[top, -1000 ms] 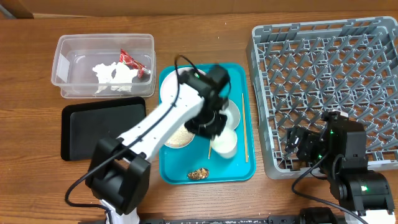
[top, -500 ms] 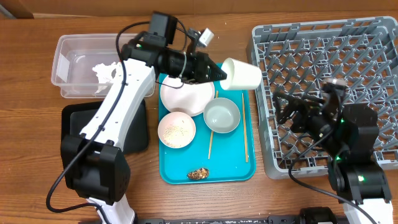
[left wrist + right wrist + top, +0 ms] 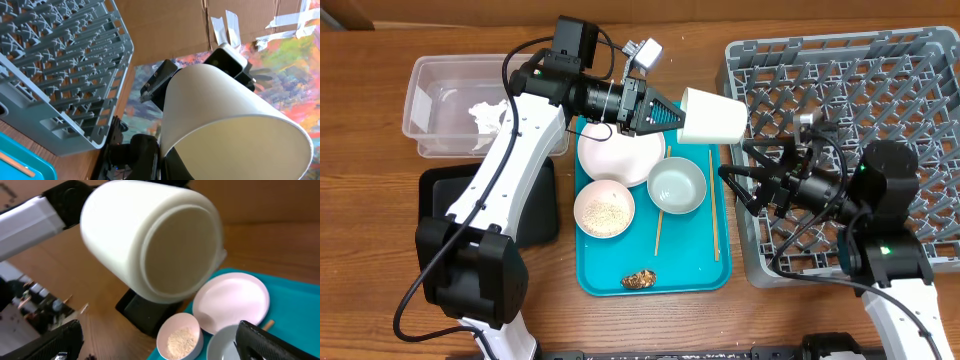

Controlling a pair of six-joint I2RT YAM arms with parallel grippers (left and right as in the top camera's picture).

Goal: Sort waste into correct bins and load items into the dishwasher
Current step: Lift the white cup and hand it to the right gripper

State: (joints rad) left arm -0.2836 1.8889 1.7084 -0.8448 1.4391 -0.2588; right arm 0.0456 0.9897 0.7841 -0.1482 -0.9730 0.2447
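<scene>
Overhead, the left end effector (image 3: 667, 115), a second ago low over the teal tray (image 3: 620, 278), is now raised and clamped on the rim of the white cup (image 3: 712, 117). The cup hangs on its side in the air between the tray and the grey dish rack (image 3: 880, 80). The right end effector (image 3: 741, 177) has swung from the rack's near corner toward it, jaws spread wide and empty. The cup is plain and tapered, its flat base facing the right wrist camera.
</scene>
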